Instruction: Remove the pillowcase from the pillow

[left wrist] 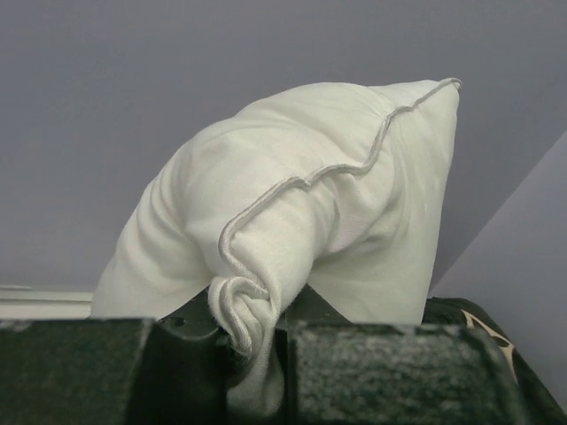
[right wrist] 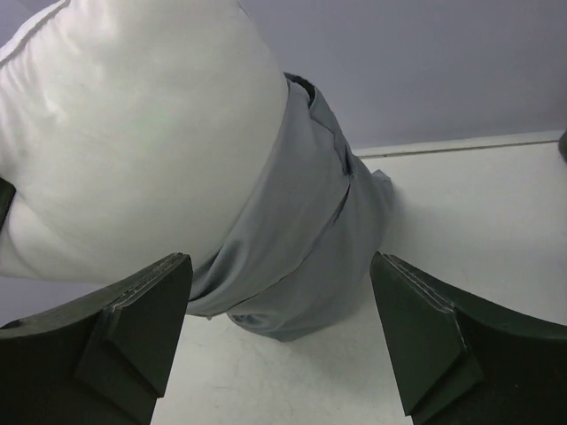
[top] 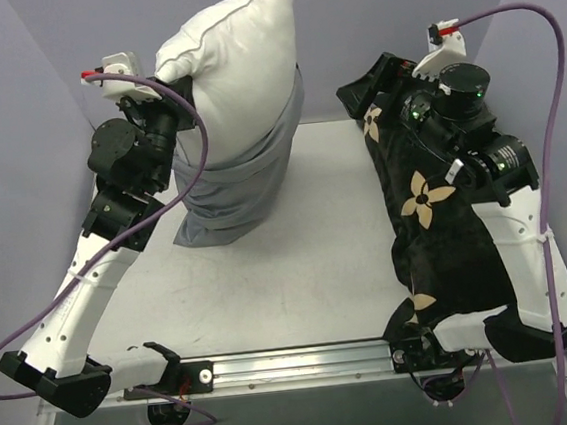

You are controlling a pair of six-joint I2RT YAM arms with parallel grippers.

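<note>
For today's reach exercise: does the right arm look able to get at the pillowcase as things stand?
Probably yes: the right gripper is open and faces the pillowcase, with bare table between; the left gripper holds the pillow up.

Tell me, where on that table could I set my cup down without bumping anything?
The bare table strip between the pillowcase and the black cushion, widening toward the near rail. It is crowded around the pillow and over the cushion.
</note>
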